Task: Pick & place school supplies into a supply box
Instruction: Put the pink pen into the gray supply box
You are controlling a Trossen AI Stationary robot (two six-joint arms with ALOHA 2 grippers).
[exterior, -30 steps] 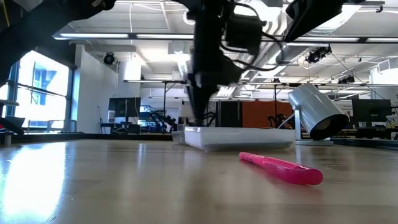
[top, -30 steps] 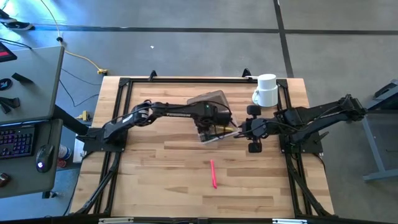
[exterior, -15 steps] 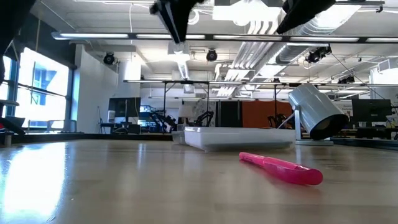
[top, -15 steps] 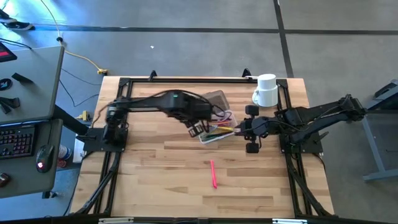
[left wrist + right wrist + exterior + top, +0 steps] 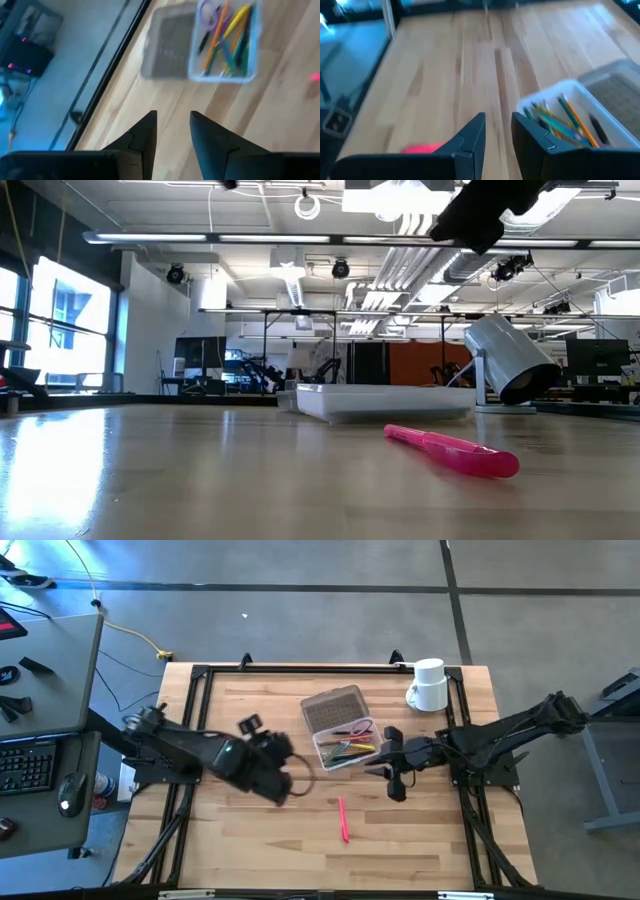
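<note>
High view, contents listed by size.

Table [image 5: 250, 850]: wooden slats, dark frame.

Left arm: drawn to the table's left side; left gripper [image 5: 268, 762] raised, well apart from the box. Its wrist view shows the fingers [image 5: 142, 137] nearly closed with a narrow gap, grasping nothing.

Right arm: reaches in from the right; right gripper [image 5: 392, 768] hangs just beside the box's right end, between box and pen. Fingers [image 5: 470, 135] close together with a slim gap, empty.

White mug [image 5: 428, 685]: far right corner, apart from the work.

Supply box [image 5: 344, 741]: mid-table, lid [image 5: 333, 708] thrown open on the far side. Tray holds the orange, yellow and green pencils [image 5: 227, 37] and the purple-handled scissors [image 5: 210, 12].

Pink pen [image 5: 343, 819]: the sole item left on the table, lying flat, near side of the box, well apart from it.

Risks, as judged:
- Pen is thin, round and flat on the wood; narrow-set fingers may push or roll it rather than straddle it.
- A grip near one end may let it tilt and catch the tray rim.
- The right gripper sits close to the light box; a sweep may nudge it.
- The open lid may be struck.
</note>
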